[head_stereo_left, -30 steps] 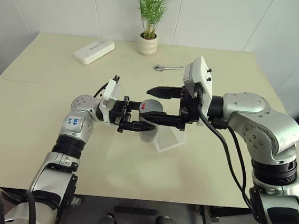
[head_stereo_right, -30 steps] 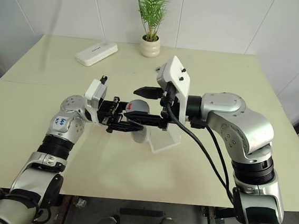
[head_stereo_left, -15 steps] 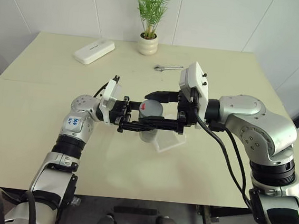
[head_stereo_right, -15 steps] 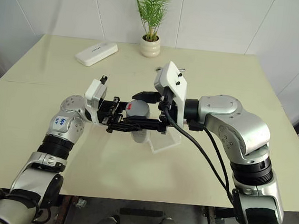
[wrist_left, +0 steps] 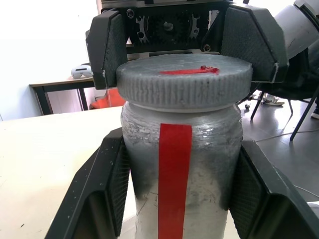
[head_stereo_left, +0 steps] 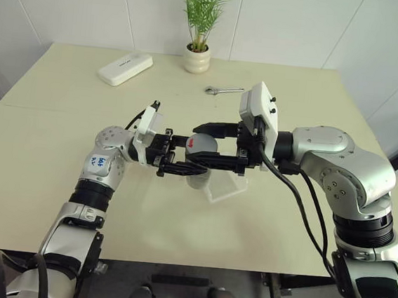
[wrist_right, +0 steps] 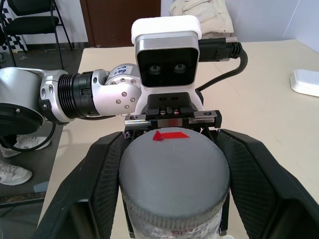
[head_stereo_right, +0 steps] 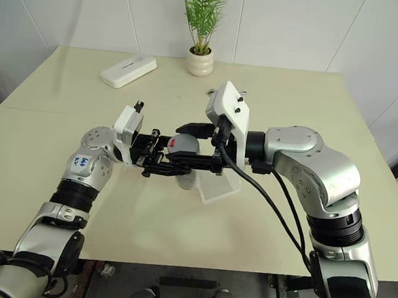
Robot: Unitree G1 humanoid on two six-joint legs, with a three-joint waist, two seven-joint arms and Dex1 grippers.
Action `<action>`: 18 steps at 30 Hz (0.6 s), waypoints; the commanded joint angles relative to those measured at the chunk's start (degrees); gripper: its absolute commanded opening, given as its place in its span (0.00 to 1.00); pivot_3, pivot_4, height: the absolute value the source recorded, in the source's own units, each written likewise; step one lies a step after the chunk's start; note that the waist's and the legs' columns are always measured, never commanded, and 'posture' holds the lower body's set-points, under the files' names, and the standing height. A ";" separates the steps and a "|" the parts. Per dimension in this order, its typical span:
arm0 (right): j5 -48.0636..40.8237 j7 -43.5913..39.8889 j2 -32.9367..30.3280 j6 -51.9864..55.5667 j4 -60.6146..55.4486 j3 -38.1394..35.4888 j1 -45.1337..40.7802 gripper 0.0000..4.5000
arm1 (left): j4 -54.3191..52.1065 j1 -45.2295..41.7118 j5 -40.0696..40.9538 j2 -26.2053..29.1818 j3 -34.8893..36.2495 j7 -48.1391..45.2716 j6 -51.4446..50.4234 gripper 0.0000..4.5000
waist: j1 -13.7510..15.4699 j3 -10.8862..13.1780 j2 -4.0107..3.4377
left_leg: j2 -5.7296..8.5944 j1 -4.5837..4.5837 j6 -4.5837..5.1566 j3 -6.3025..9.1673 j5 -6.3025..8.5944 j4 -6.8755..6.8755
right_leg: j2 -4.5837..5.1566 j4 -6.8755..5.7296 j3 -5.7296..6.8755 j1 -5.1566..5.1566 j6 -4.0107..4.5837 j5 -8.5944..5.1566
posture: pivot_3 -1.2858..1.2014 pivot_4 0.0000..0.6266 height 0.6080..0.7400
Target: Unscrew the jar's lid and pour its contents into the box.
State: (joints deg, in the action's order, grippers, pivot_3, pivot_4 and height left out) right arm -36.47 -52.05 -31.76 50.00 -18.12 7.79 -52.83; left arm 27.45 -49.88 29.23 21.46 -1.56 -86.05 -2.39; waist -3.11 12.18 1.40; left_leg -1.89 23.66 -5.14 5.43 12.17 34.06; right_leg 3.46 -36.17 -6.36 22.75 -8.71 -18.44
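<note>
**Both claws on the jar, lid clamped**

I'm looking at the jar (wrist_left: 179, 184) held above the table (head_stereo_left: 51, 149), out in front of me over the middle. My left gripper (wrist_left: 177, 199) has its two black fingers pressed against the jar's body, one on each side of the red stripe. My right gripper (wrist_right: 174, 199) comes in from the opposite side and its fingers sit tight against the rim of the grey lid (wrist_right: 174, 169), red mark on top.

Hard to read: the jar's lower half is cut off in the left wrist view, and in the head views the fingers cover most of it. I cannot make out the contents through the frosted wall. The clear box (head_stereo_left: 225, 187) lies on the table just beneath the jar, partly hidden by the right fingers; its edges barely stand out.

The table is pale yellow-green. At the far edge stands a potted plant (head_stereo_left: 198, 50), with a white oblong case (head_stereo_left: 125, 68) off to its left and a wrench (head_stereo_left: 222, 90) to its right. White panelled walls rise behind.
</note>
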 commanded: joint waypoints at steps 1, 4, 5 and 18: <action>-0.89 -0.30 -0.76 -0.58 -1.94 -1.89 -1.19 0.67 | -1.68 -0.23 0.88 0.72 0.03 -5.15 0.31 0.58 | 0.01 0.00 0.00 | 0.00 0.00 0.00 0.00 0.00 0.00 | 0.00 0.00 0.00 0.00 0.00 0.00 | 0.52 0.24 1.00; -1.04 -0.02 -1.18 -0.58 -1.44 -2.90 -2.14 0.67 | -1.38 0.10 0.42 1.10 -0.26 -5.37 0.40 0.58 | -0.01 0.00 0.00 | 0.00 0.00 0.00 0.00 0.00 0.00 | 0.00 0.00 0.00 0.00 0.00 0.00 | 0.52 0.24 1.00; -1.09 0.08 -1.35 -0.56 -1.23 -3.23 -2.48 0.67 | -1.28 0.22 0.20 1.27 -0.42 -5.40 0.35 0.58 | -0.02 0.00 0.00 | 0.00 0.00 0.00 0.00 0.00 0.00 | 0.00 0.00 0.00 0.00 0.00 0.00 | 0.52 0.24 1.00; -0.52 0.84 -2.66 -1.45 0.24 -5.17 -4.85 0.67 | -1.40 1.22 -0.08 1.76 -1.85 -5.17 -0.71 0.58 | -0.01 0.00 0.00 | 0.00 0.00 0.00 0.00 0.00 0.00 | 0.00 0.00 0.00 0.00 0.00 0.00 | 0.52 0.24 1.00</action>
State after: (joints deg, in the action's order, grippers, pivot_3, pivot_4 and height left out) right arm -37.23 -52.66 -33.39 50.02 -17.29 6.27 -55.89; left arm 27.50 -48.83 29.01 23.39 -2.54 -86.05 -3.11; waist -3.12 12.19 1.40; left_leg -1.89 23.67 -5.14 5.43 12.17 34.06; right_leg 3.46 -36.17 -6.36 22.75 -8.71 -18.44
